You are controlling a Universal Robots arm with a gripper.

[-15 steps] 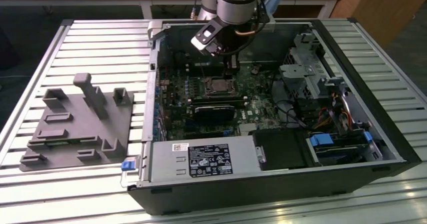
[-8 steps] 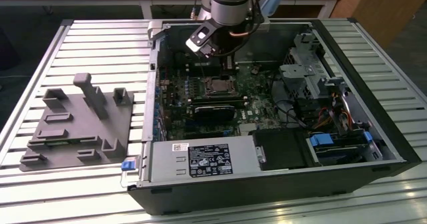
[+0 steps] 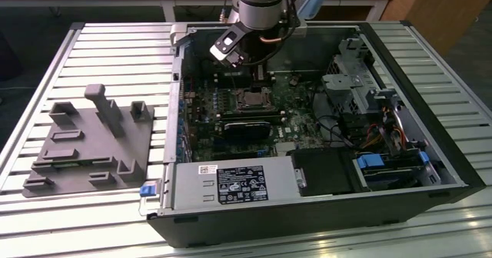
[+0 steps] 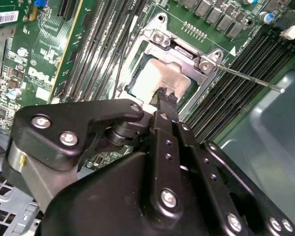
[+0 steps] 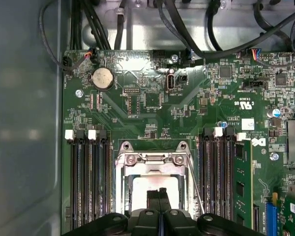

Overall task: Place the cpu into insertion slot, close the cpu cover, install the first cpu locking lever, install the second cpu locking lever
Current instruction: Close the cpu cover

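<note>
probably closing the cover (image 5: 122, 187): claw (image 5: 159, 194) pinched shut, tip over the chip (image 5: 137, 191). lever (image 4: 246, 77) looked unlatched, likely needed hooking down.

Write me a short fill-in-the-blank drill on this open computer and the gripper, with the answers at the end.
1. The gripper hangs right over the cpu, its fingers ____.
2. The circuit board that carries the cpu is ____ in colour.
3. The grey fixture block lies on the slatted table, at the exterior view's ____ of the computer case.

Missing words: shut; green; left.
</note>
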